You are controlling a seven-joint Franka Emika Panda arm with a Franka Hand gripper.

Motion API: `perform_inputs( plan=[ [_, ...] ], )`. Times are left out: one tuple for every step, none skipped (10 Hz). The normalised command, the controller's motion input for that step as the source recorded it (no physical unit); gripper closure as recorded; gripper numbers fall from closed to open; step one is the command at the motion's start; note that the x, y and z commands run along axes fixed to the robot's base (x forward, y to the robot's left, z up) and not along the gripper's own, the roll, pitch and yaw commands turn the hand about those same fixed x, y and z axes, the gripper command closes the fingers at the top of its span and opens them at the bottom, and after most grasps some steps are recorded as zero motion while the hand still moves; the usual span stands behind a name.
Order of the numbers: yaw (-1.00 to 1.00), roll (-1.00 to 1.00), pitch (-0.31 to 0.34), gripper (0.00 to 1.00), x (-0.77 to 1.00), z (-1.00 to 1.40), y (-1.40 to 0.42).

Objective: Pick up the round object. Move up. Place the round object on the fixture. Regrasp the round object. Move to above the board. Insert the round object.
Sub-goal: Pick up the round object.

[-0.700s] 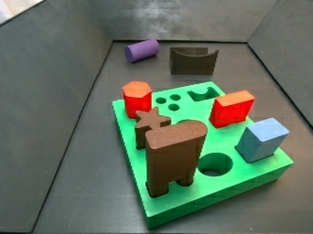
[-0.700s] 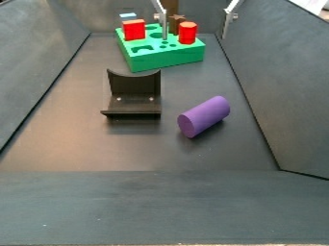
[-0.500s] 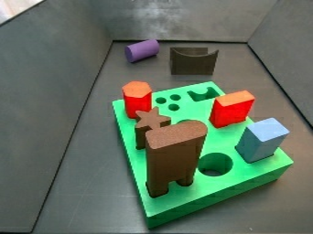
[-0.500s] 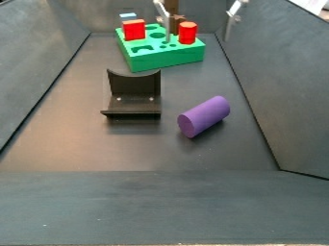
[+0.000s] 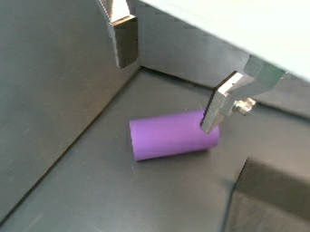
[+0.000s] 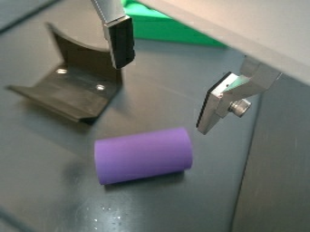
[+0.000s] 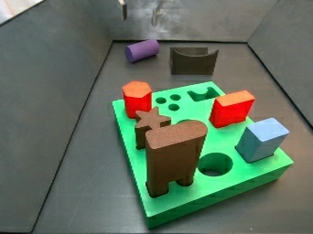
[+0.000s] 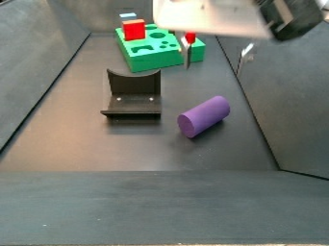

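— Above the round object [image 6: 145,156], where is the pincer [image 6: 168,77], and what does it hold?

— It hangs over the round object with its jaws spread wide and nothing between them. In both wrist views the two silver fingers [image 5: 123,41] stand clear of the purple cylinder [image 5: 175,136]; neither touches it.

— What is cut off or unclear?

— In a side view only the fingertips [image 7: 123,9] show at the upper edge, over the far end of the floor; the arm is out of frame. In a side view the wrist housing is a blurred pale mass, and the pincer [image 8: 216,55] beneath it is hard to read. Even so, it stands well above the cylinder.

— How does the round object lie?

— On its side on the dark floor [image 8: 77,135], flat ends facing sideways. In a side view its [image 8: 203,116] long axis runs on a slant, just beside the fixture [image 8: 131,95] and apart from it. The board [image 8: 157,49] stands well beyond, at the far end.
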Motion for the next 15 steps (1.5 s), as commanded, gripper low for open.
perform_inputs(
  plan=[
    [-0.98,0.05,0.0,0.0,0.07,-0.66,0.02],
    [-0.9,0.1,0.0,0.0,0.05,-0.75,0.05],
    [-0.85,0.11,-0.026,0.0,0.0,-0.83,0.09],
    [-0.8,0.08,-0.026,0.0,0.0,-0.85,0.15],
    [-0.75,0.06,-0.03,0.0,0.0,-0.91,0.18],
    [-0.67,0.0,-0.063,0.0,-0.03,-0.98,0.25],
    [-0.57,0.0,-0.064,0.0,-0.1,-0.97,0.27],
    [-0.51,0.0,-0.08,0.0,-0.16,-0.94,0.26],
    [-0.39,0.0,-0.119,0.0,-0.2,-0.89,0.21],
    [-0.27,0.03,-0.166,0.0,-0.23,-0.84,0.1],
    [-0.08,0.0,-0.18,0.0,-0.14,-0.24,0.07],
    [0.0,0.0,0.01,0.0,0.0,0.0,0.0],
    [0.0,0.0,0.0,0.0,0.0,0.0,0.0],
    [0.0,0.0,0.0,1.0,0.0,0.0,0.0],
    [0.0,0.0,0.0,1.0,0.0,0.0,0.0]
  ],
)
